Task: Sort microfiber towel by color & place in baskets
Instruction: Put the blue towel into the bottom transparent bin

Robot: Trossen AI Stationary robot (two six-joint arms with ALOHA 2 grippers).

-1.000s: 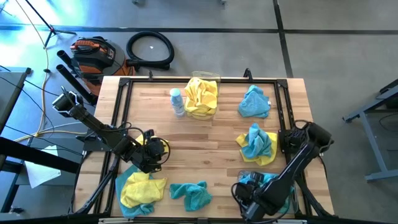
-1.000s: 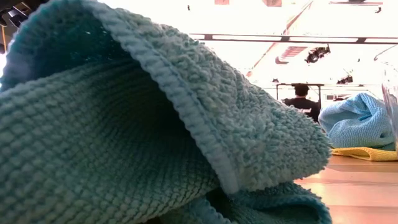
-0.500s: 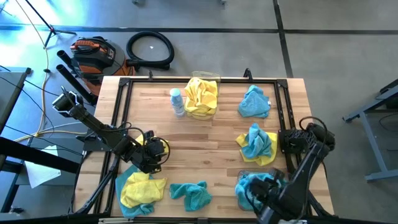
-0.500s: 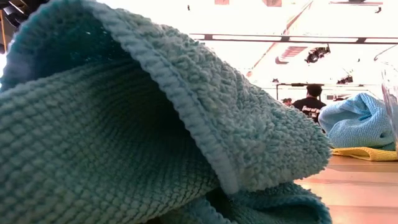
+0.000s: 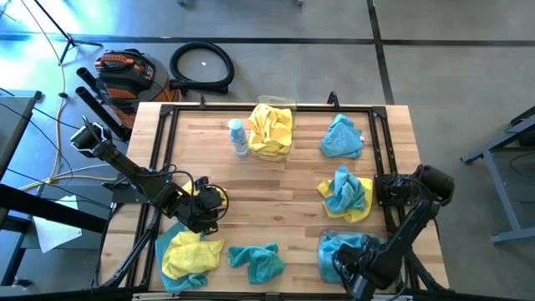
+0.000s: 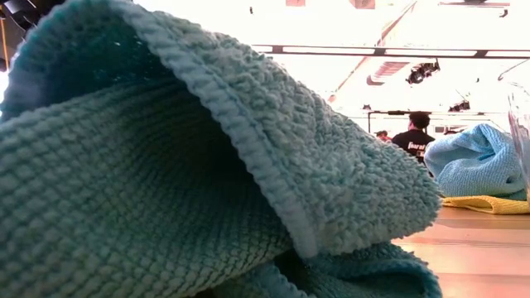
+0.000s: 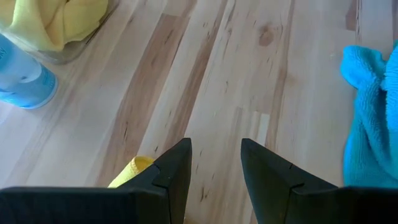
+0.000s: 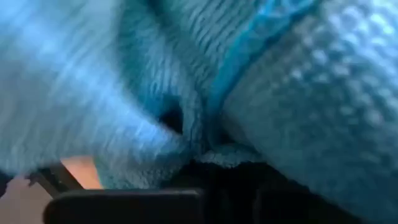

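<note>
My right gripper (image 5: 355,266) is down at the table's near right corner, on a teal-blue microfiber towel (image 5: 338,249) that fills its wrist view (image 8: 186,74). My left gripper (image 5: 205,203) hangs open over bare wood (image 7: 214,146), just beyond a yellow towel lying on a blue one (image 5: 188,255). Another teal towel (image 5: 255,261) lies crumpled at the near middle and fills the low view (image 6: 166,165). A clear basket (image 5: 288,109) at the far middle holds yellow towels (image 5: 270,130). A blue towel (image 5: 343,136) lies at the far right, and a blue-on-yellow pile (image 5: 345,194) at the mid right. My right gripper comes down from above onto the near side of the teal-blue towel. Bunched folds (image 8: 205,146) run in between its dark fingers, and the cloth hides the fingertips. I cannot tell how many layers are caught. The towel lies crumpled in a clear basket below.
A small white-and-blue bottle (image 5: 238,135) stands left of the yellow-filled basket. A black frame (image 5: 163,150) runs around the tabletop. The middle of the wooden table (image 5: 276,188) is bare. A person (image 6: 414,136) stands far off in the room.
My right gripper has shifted a little toward the table's right edge, and more of the teal-blue towel at the near right shows beside it. The left arm has kept still.
</note>
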